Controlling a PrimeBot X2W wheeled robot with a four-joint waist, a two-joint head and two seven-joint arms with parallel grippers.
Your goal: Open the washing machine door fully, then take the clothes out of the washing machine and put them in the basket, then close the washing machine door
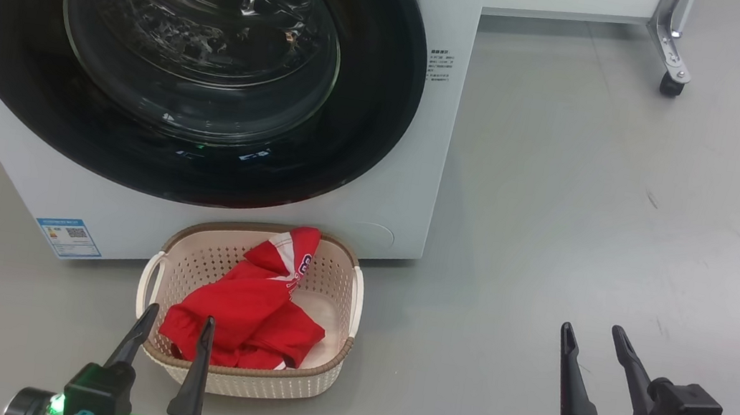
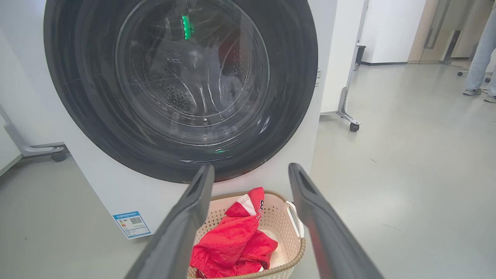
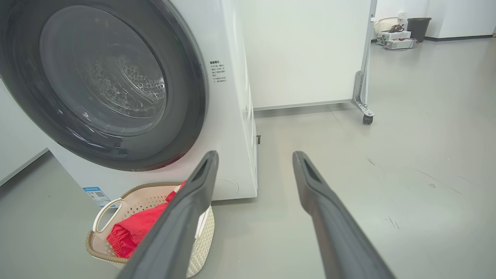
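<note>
The white washing machine (image 1: 423, 135) stands ahead with its round black-rimmed door (image 1: 14, 63) lying flat against the front, the steel drum visible through the glass. On the floor in front sits the cream basket (image 1: 326, 368) holding the red clothes (image 1: 254, 307). My left gripper (image 1: 178, 319) hangs open at the basket's near rim, nothing between its fingers. Over bare floor to the right, my right gripper (image 1: 591, 334) is open too. The left wrist view looks at the door (image 2: 294, 97), basket (image 2: 288, 217) and clothes (image 2: 232, 240); the right wrist view has the basket (image 3: 108, 203) at lower left.
A white panel on a metal castor leg (image 1: 670, 58) stands behind the machine to the right. A blue label (image 1: 69, 236) is stuck low on the machine. A person's legs (image 2: 480, 58) stand far off. Grey floor (image 1: 593, 217) spreads to the right.
</note>
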